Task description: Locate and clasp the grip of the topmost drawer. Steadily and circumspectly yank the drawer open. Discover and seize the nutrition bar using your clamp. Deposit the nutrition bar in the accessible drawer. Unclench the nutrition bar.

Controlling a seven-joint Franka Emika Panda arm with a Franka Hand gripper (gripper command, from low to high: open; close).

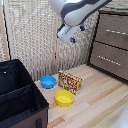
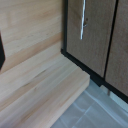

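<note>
The dresser stands at the exterior view's right. Its topmost drawer (image 1: 113, 29) is a dark brown front with a silver bar handle (image 1: 116, 32), closed, above a similar lower drawer (image 1: 110, 59). The nutrition bar (image 1: 69, 81), a red and yellow-orange box, stands on the wooden floor near two bowls. My gripper (image 1: 67, 34) hangs high in the air, above the box and well apart from the dresser; its fingers are too blurred to read. The wrist view shows brown drawer fronts and a silver handle (image 2: 82, 20); I cannot tell which drawer it belongs to.
A blue bowl (image 1: 48, 81) sits beside the box and a yellow bowl (image 1: 64, 98) in front of it. A large black case (image 1: 20, 95) fills the exterior view's lower left. A pale screen stands behind. The wooden platform's edge (image 2: 85, 80) drops to grey floor.
</note>
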